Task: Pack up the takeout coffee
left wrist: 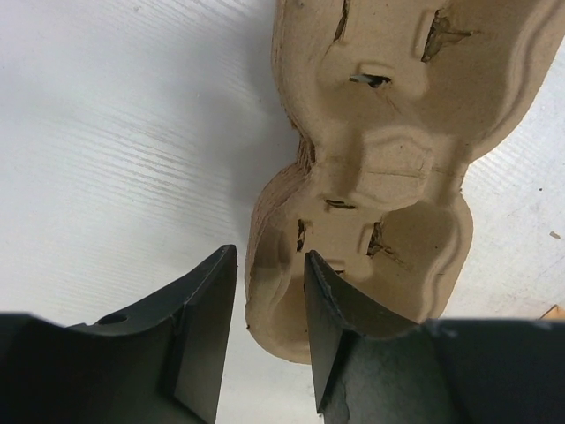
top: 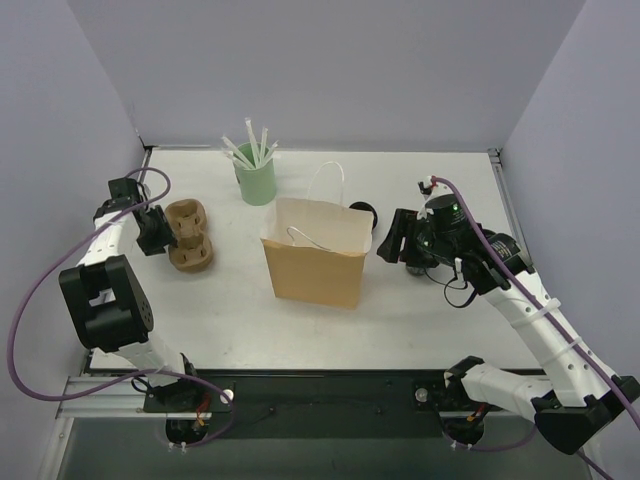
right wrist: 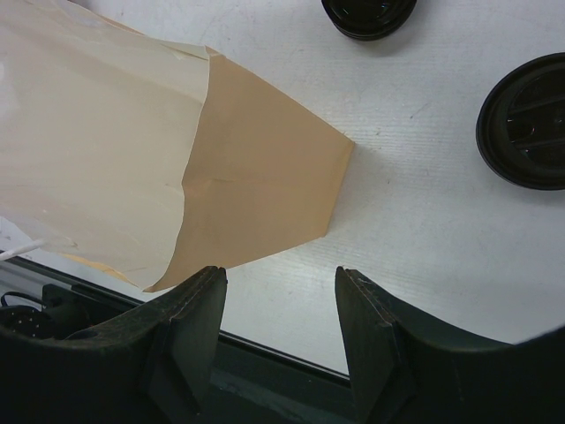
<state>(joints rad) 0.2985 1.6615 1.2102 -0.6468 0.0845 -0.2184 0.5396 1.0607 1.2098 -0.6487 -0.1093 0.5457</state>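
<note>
Counter (top: 400,320) carries everything loose, so a shove travels. The brown paper bag (top: 312,265) stands open and light, and a brush from the right arm would likely slide or topple it. The left tool (left wrist: 270,256) stands apart astride the pulp carrier (left wrist: 388,168) rim, not clamped; a one-edge pinch may lift it crooked. The takeout coffee (right wrist: 525,119) sits outside the bag, on the counter to its right, with a second black round (right wrist: 369,13) nearby. The right tool (right wrist: 281,274), apart and empty, could knock the small cup over.
</note>
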